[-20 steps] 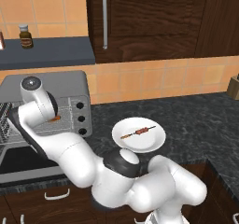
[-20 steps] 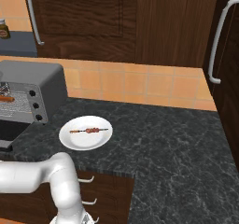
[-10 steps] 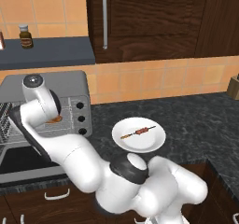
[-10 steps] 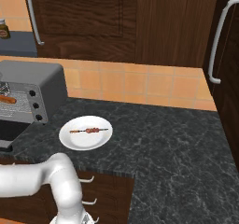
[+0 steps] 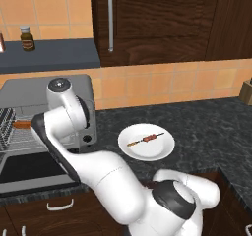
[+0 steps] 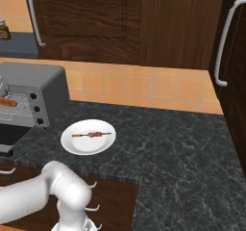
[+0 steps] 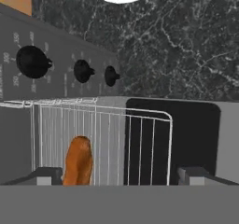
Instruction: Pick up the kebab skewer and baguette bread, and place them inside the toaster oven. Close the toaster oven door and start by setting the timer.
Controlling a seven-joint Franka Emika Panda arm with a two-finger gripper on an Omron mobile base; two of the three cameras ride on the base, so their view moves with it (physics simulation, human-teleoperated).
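The toaster oven (image 5: 29,95) (image 6: 33,83) stands at the counter's left with its door (image 5: 27,168) (image 7: 186,134) folded down flat. The orange-brown baguette bread (image 7: 78,161) (image 5: 22,125) (image 6: 7,102) lies on the wire rack (image 7: 140,143) inside. My gripper (image 7: 120,176) hangs open over the rack and grips nothing; the loaf's end lies just inside the left fingertip (image 7: 46,175). The kebab skewer (image 5: 145,139) (image 6: 91,134) rests on the white plate (image 5: 162,151) (image 6: 72,146), right of the oven.
Three black knobs (image 7: 83,71) (image 6: 36,109) line the oven's right side. A small bottle (image 5: 27,38) stands on the dark shelf above the oven. Dark wall cabinets hang above the speckled counter (image 6: 173,143). My white arm (image 5: 64,107) crosses in front of the oven.
The jaws have spread wider. The arm's upper joint has shifted right in the left base view, uncovering the loaf's left end. The loaf lies still on the rack.
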